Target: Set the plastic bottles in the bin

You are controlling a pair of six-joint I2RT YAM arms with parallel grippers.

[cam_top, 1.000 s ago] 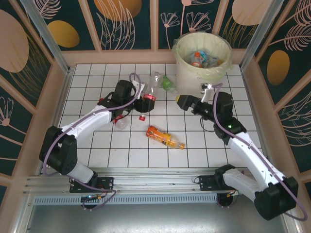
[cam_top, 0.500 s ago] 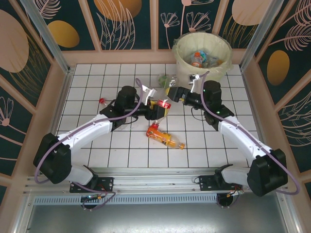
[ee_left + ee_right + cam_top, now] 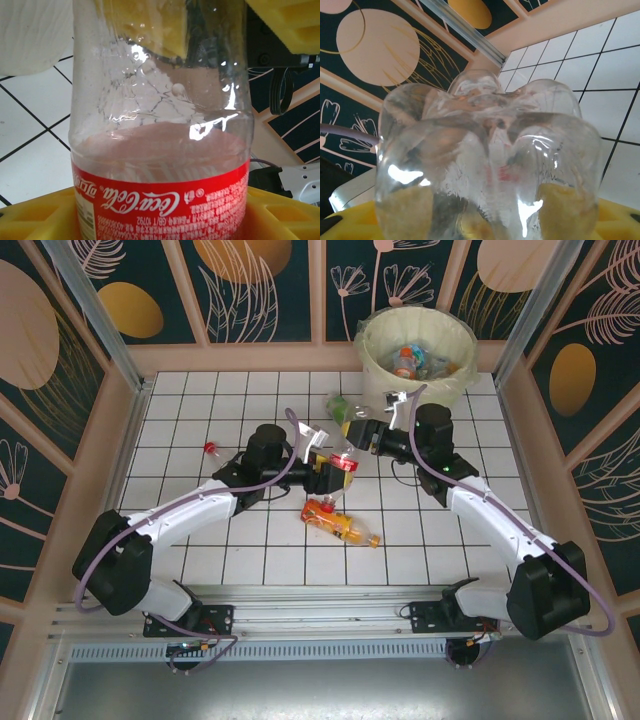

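Clamping the cola bottle [image 3: 336, 454]'s base with the right pincer [image 3: 354, 436], wide open a second ago; gripping its labelled end with the left pincer [image 3: 322, 463]. Hanging mid-table, at seven o'clock from the bin [image 3: 388, 390]; likely handing over for dropping.

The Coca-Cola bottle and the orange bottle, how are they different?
The Coca-Cola bottle is gripped between yellow fingers; the orange bottle lies loose on the white tiles, touched by nothing. The Coca-Cola bottle has a red label; the orange bottle has an orange one. Both are small plastic bottles, and both are outside the bin.
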